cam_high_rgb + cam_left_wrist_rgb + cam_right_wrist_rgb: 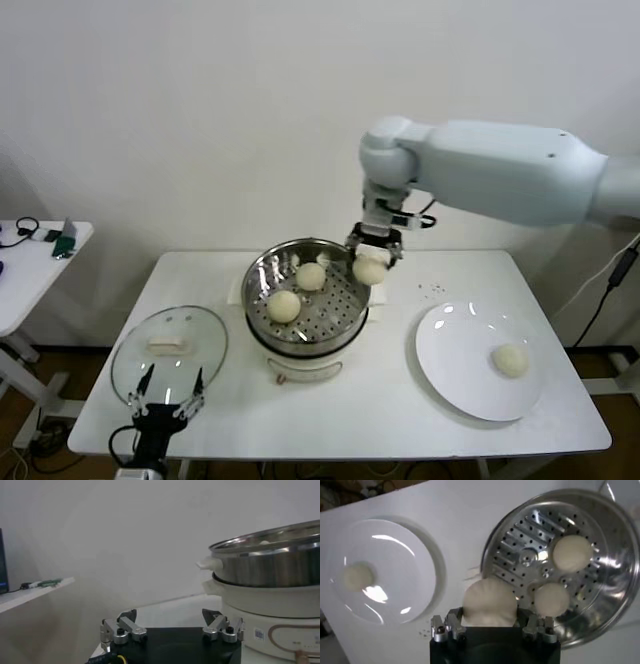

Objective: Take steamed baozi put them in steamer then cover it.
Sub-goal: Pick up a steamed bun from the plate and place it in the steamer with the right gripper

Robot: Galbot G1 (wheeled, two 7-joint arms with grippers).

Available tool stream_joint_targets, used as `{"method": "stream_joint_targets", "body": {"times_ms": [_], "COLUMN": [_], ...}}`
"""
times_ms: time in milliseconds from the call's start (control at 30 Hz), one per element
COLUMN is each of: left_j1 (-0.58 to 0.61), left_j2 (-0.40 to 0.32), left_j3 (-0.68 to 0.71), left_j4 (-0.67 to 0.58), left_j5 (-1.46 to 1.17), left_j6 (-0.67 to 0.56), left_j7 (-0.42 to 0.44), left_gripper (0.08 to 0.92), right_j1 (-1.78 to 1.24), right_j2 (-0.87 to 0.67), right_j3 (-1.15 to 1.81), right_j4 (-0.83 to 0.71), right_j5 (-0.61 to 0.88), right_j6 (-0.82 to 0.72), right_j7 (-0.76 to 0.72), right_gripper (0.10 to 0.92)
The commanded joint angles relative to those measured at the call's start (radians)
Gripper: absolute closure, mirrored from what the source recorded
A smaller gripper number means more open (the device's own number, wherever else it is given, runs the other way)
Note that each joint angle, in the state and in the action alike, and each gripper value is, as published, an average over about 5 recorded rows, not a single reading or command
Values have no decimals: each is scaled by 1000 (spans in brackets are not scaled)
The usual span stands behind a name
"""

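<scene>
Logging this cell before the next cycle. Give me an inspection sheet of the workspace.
Surface: white table, specks near the plate.
Job's things: two baozi in the steamer; one on the plate; one carried.
Steamer's cover: glass lid lying left of the steamer.
Grippers: right gripper shut on a baozi over the steamer's rim; left gripper open at the table's front edge.
Cables: black cable at right.
Surroundings: side table with gadgets; white wall.

4 baozi (2 in steamer), 1 plate, 1 lid.
</scene>
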Motion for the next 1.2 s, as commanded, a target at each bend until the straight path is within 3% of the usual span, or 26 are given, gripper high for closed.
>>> {"method": "stream_joint_targets", "body": {"times_ms": [33,1067,1200], "left_j1": [18,28,25], "left_j2": [-4,-6,-7], "left_j3": [-1,-13,-12], "left_j4": [-9,12,11], "left_j5": [-2,-23,-21], "left_j6": [-3,-17,-15], "left_j7": [2,-2,-3], "left_gripper": [177,177,177], "right_j1": [-122,-248,-250], "right_j2": [235,227,227], "right_j3": [52,31,43], "right_j4": [-129,-88,-92], "right_j5": [-80,-119,-132], "right_j6": [92,87,92], "right_j7": [-17,-39,-35], "right_gripper": [321,311,256]}}
